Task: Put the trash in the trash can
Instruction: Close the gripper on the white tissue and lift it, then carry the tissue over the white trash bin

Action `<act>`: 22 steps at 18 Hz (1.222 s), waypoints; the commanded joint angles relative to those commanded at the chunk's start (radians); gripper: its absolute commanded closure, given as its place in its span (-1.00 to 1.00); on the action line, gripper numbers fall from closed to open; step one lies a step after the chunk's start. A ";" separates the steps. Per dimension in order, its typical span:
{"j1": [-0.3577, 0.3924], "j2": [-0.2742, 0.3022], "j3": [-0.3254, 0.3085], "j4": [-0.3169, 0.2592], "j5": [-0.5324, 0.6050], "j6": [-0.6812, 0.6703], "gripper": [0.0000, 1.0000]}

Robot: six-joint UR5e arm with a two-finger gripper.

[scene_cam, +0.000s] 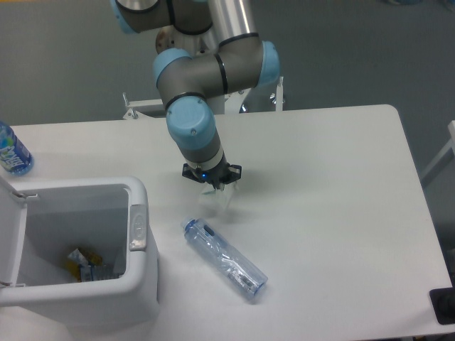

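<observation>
The trash is two pieces on the white table. A wrinkly white wrapper (pixel 223 202) with a faint green mark stands just right of the trash can. A clear plastic bottle (pixel 225 259) with a pale blue label lies on its side nearer the front. My gripper (pixel 214 188) points down onto the wrapper's top edge, and its fingers look drawn together on it. The trash can (pixel 139 227) is a big white bin at the front left with its lid flipped open.
Some yellow and pale scraps lie in the bottom of the bin. A bottle with a bright blue label (pixel 12 151) stands at the table's far left edge. A dark object (pixel 443 305) sits at the front right corner.
</observation>
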 joint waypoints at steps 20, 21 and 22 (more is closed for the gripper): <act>0.183 0.120 0.419 0.106 -0.799 -0.377 1.00; 0.163 0.118 0.423 0.113 -0.802 -0.389 1.00; 0.146 0.115 0.422 0.118 -0.804 -0.403 1.00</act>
